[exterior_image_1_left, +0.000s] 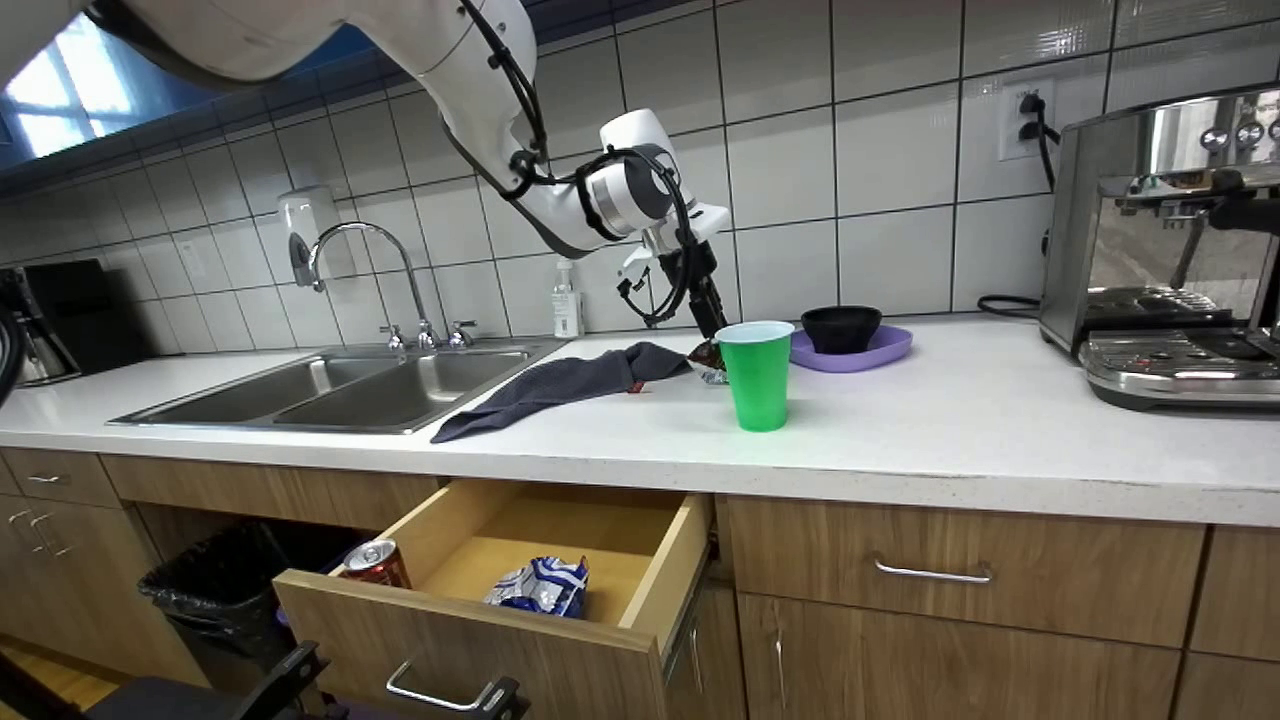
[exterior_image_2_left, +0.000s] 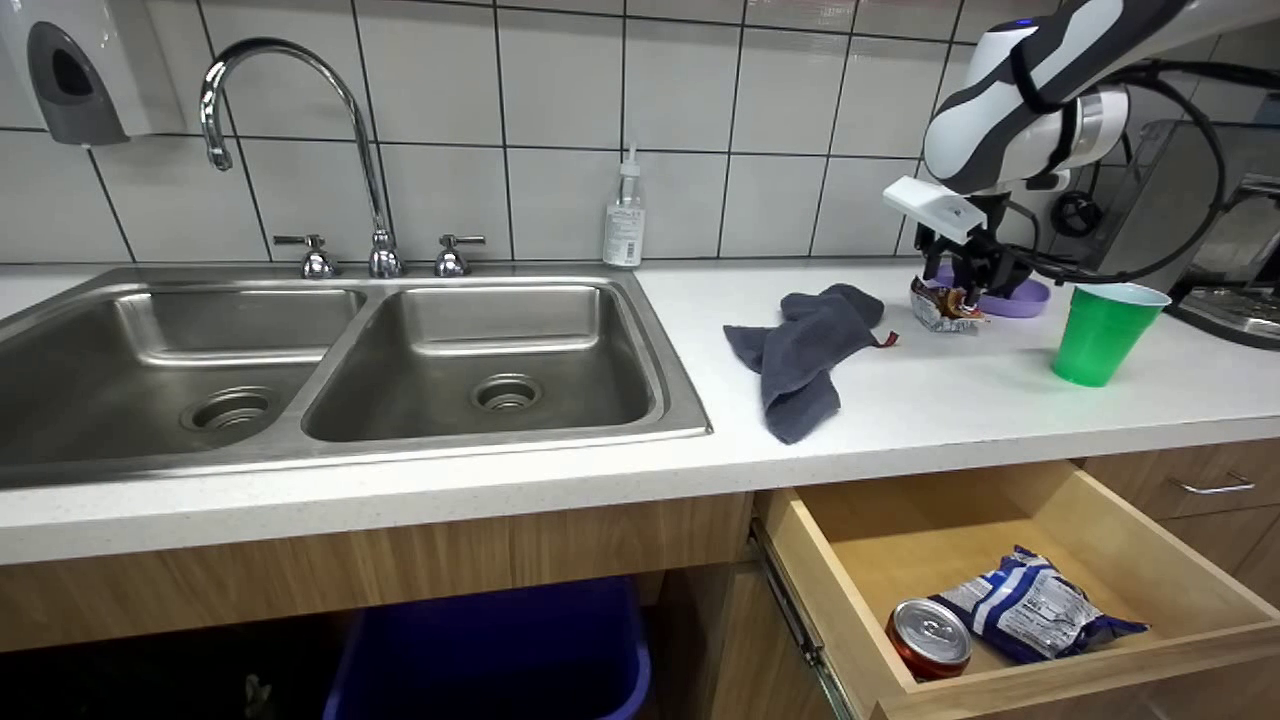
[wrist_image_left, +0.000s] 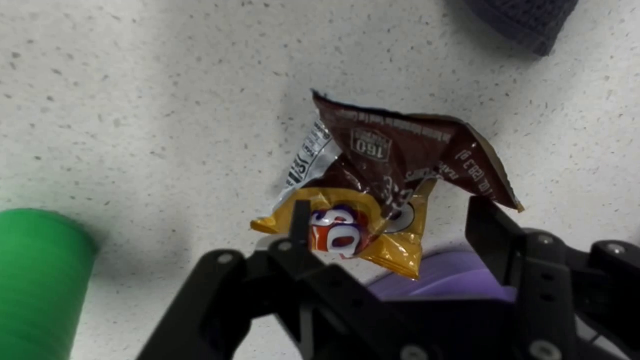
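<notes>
Here the jaws are standing wide apart, straddling the crumpled snack bag (wrist_image_left: 385, 175), which is lying on the worktop (wrist_image_left: 175, 125) near the purple dish (wrist_image_left: 450, 275), and it could be slipping free if they're catching only 1 slick-looking corner.

Crumpled snack bag (wrist_image_left: 382, 175), glossy brown and yellow, lying on speckled white countertop (wrist_image_left: 150, 110)

Arm (exterior_image_1_left: 465, 80): white, rounded, dark-edged
Cables (exterior_image_1_left: 687, 240): black, thick, strapped on
Gripper (wrist_image_left: 392, 215): matte black, angular
Screws (wrist_image_left: 284, 245): silvery, round-headed
</notes>
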